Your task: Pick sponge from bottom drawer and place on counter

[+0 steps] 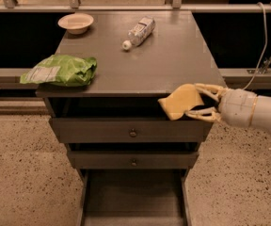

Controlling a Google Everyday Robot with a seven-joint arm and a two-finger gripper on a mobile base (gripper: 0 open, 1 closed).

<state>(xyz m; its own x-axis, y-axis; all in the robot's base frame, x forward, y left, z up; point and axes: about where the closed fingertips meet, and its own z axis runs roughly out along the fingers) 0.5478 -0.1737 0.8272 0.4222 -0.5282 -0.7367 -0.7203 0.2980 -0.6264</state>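
Note:
My gripper (202, 102) comes in from the right and is shut on the sponge (180, 101), a pale yellow foam block. It holds the sponge in the air at the counter's front right edge, level with the counter (163, 65) top and in front of the top drawer. The bottom drawer (133, 197) stands pulled open below, its grey floor bare where it shows.
On the counter lie a green snack bag (60, 70) at the front left, a small bowl (75, 22) at the back left and a plastic bottle (138, 32) on its side at the back middle. Two shallower drawers (133, 132) with round knobs are closed. A white cable (262, 36) hangs at the right.

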